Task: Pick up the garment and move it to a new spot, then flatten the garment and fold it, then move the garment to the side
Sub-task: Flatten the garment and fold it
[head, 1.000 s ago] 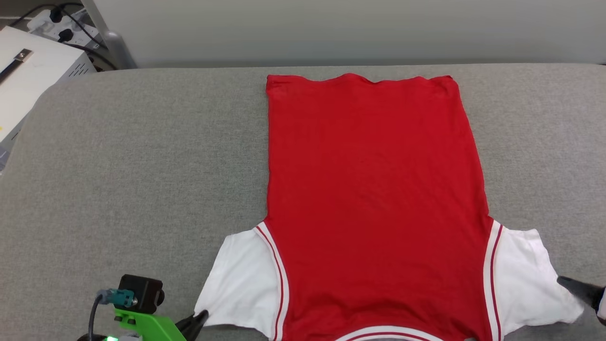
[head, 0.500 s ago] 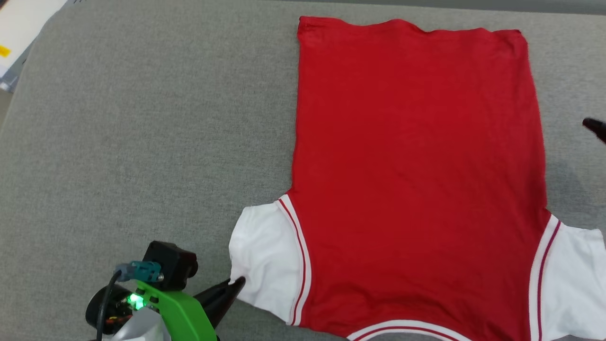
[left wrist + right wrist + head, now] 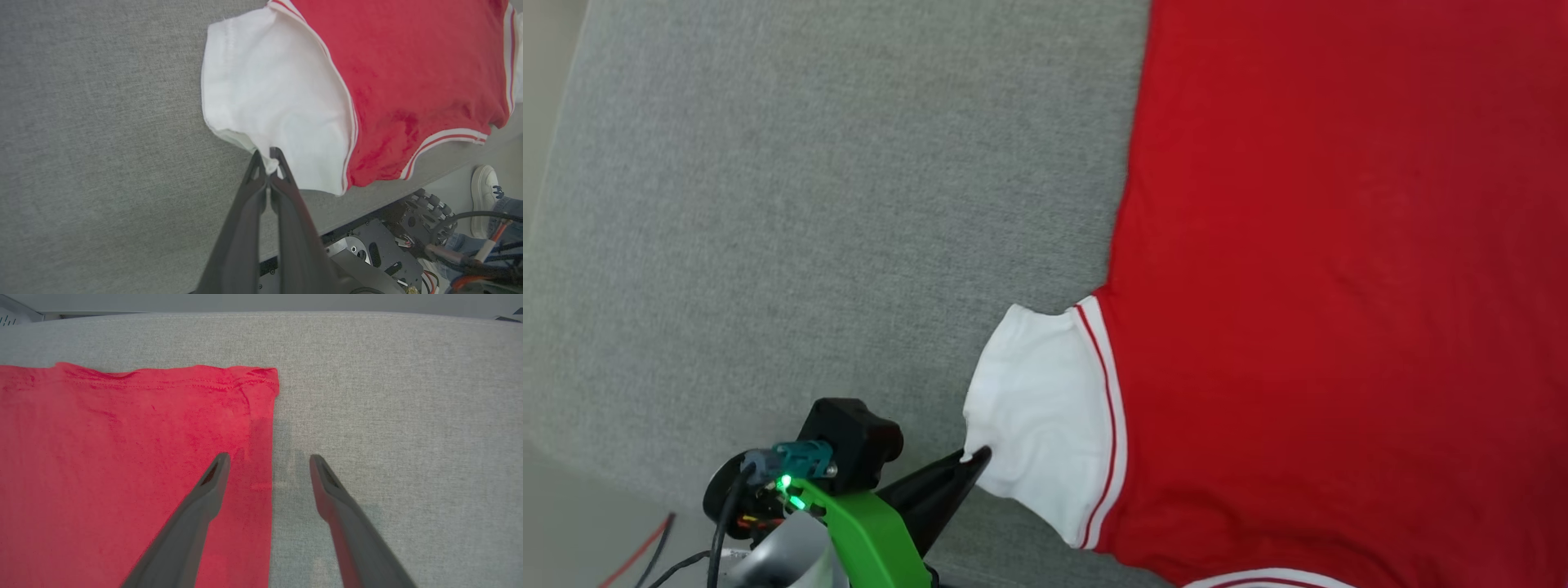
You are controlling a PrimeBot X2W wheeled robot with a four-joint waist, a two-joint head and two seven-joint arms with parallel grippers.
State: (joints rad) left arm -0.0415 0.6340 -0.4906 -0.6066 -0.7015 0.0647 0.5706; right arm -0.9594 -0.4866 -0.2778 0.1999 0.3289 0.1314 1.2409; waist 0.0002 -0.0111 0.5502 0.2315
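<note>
The shirt [image 3: 1298, 286] lies flat on the grey padded table [image 3: 809, 204], plain red side up, with its striped collar trim at the near edge and its hem at the far side. Since half a second ago the head view has swung in and to the left. The red body now sits further right in that picture, but this is the camera's move, not the shirt's. The left gripper [image 3: 976, 457] stays at the lower corner of the white sleeve [image 3: 1045, 408], as it was then. The left wrist view shows its two fingers pressed together on a small pinch of the sleeve [image 3: 269, 81] hem, the left gripper [image 3: 267, 157] holding it just off the table [image 3: 102, 143]. The shirt [image 3: 408, 61] body spreads away beyond the sleeve. The sleeve is still mostly spread out, as it was a second ago. Past the table's edge in that view are the robot's dark base and a person's white shoe [image 3: 482, 192]. The right gripper [image 3: 269, 459] was beside the other sleeve a second ago and has since moved up along the shirt's side. Now it hangs spread wide across the side edge of the shirt [image 3: 122, 457], short of the hem corner. One finger is over red cloth and the other over bare table [image 3: 408, 416]. Whether it touches the cloth I cannot tell.
</note>
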